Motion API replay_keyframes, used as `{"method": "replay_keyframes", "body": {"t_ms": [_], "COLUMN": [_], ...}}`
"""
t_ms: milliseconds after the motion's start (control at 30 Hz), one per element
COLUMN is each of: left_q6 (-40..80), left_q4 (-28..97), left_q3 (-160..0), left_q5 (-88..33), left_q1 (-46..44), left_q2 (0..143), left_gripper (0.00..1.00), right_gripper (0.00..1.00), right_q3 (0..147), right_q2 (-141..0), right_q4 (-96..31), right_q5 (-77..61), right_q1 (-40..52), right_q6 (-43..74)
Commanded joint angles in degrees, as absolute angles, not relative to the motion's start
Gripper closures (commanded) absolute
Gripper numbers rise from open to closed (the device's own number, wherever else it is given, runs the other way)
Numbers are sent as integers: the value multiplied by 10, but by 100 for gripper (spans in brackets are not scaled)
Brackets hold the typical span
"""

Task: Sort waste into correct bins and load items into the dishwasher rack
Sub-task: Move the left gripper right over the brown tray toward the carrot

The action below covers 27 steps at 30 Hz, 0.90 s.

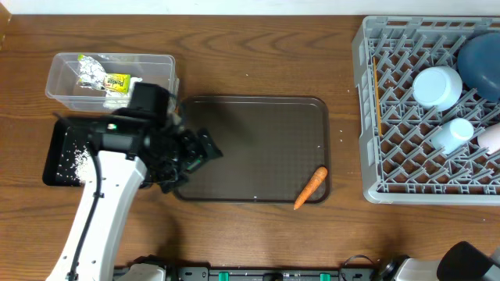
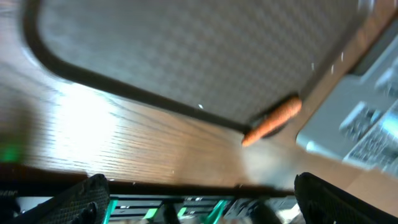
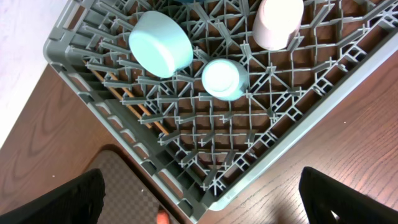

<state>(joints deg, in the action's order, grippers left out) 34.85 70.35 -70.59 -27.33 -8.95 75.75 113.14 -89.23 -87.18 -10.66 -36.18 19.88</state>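
The carrot (image 1: pixel 311 188) lies at the brown tray's (image 1: pixel 258 140) near right corner. Only the overhead view shows rice (image 1: pixel 78 162) in the black tray (image 1: pixel 53 148). The left gripper (image 1: pixel 197 153) is wide open and empty, well apart at the brown tray's left edge. The right gripper (image 3: pixel 205 199) is likewise open and empty.

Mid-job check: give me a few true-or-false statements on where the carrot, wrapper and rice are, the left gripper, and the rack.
1. The carrot lies at a corner of the brown serving tray. True.
2. The snack wrapper lies on that tray. False: it is in the clear tub.
3. Rice grains lie in the black tray. True.
4. The left gripper is shut on the carrot. False: it is open and empty.
5. The dishwasher rack is empty. False: it holds a pale-blue bowl, a pale-blue cup and a dark-blue dish, among others.
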Motion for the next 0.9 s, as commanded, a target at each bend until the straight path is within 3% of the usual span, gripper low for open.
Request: {"method": "replay_keyframes", "body": {"t_ms": [0,233,867], "left_q6": [326,326,292], "left_q4": [699,678,602], "left_q3": [-704,-704,-703], "left_q5": [-289,-282,-128], "left_q1": [-128,-179,-225], "left_q2": [760,760,788], "left_gripper": [2,2,2], "right_gripper": [1,1,1], "right_q3": [1132,1132,1132], "right_q2": [-892,-892,-892], "right_q4": [-872,-872,-872], "right_q5": [-104,-104,-104], "right_q1": [-360,-360,-360], "right_q6": [190,190,190]}}
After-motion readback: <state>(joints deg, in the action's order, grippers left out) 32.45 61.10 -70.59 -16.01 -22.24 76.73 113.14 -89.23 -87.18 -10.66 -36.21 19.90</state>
